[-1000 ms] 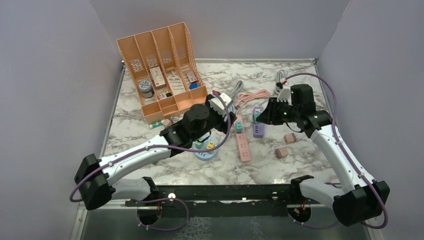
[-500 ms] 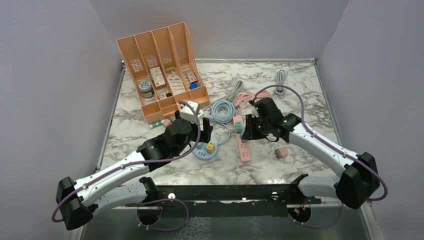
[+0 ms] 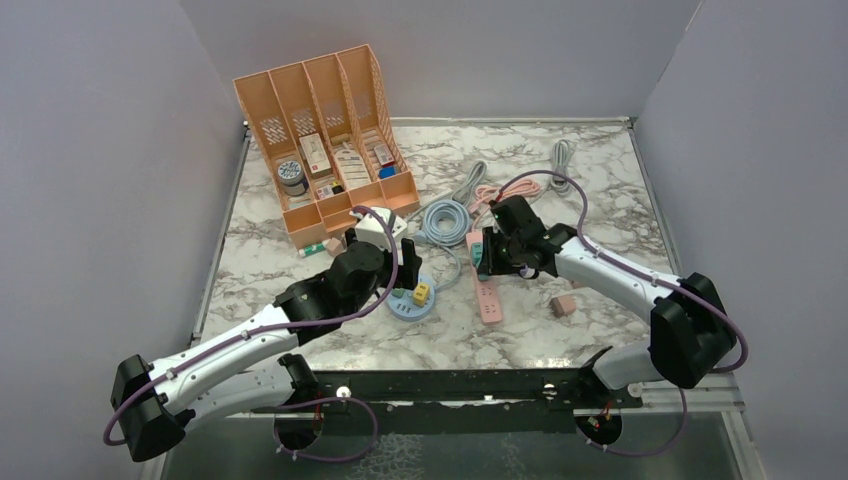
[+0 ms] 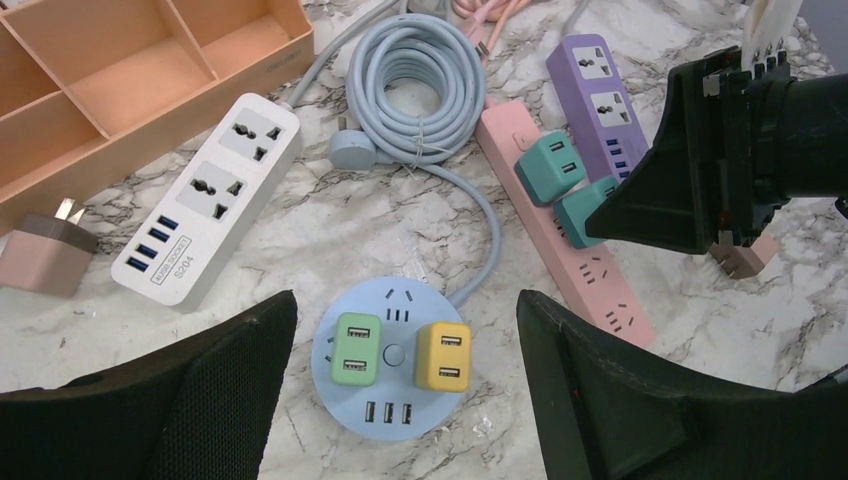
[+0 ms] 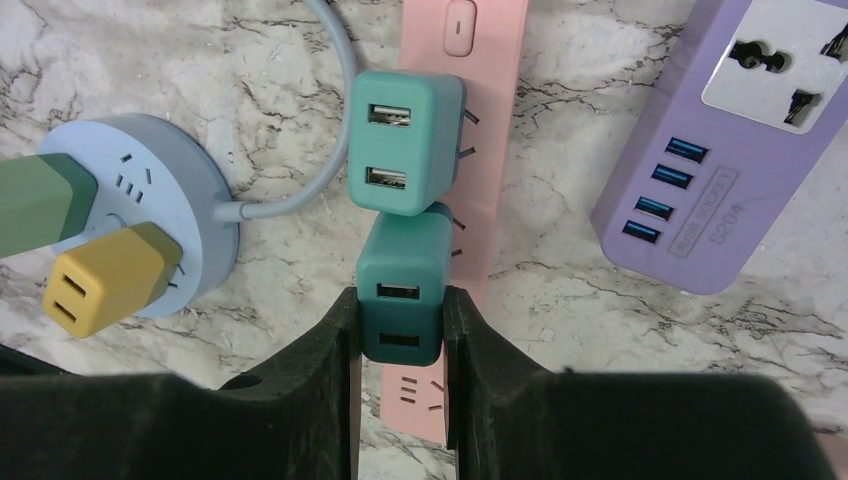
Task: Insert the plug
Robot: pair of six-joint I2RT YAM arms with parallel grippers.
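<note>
My right gripper [image 5: 401,305] is shut on a teal USB plug [image 5: 402,280], held over the pink power strip [image 5: 495,40]. It sits just below a second teal plug [image 5: 400,140] seated in that strip. The held plug's prongs are hidden, so I cannot tell how deep it sits. In the top view the right gripper [image 3: 484,255] is at the strip's [image 3: 488,300] upper half. My left gripper [image 4: 405,300] hangs open and empty above the round blue socket hub [image 4: 425,300]. The hub carries a green plug [image 4: 352,348] and a yellow plug [image 4: 444,355].
A purple power strip [image 5: 700,180] lies right of the pink one. A white strip [image 4: 205,195] and a coiled blue cable [image 4: 415,85] lie behind the hub. The orange organizer [image 3: 320,130] stands at the back left. Small pink adapters [image 3: 563,305] lie to the right.
The right arm swung left from the purple strip to the pink strip, carrying the teal plug. The left arm came down closer to the hub and its jaws opened wider.
</note>
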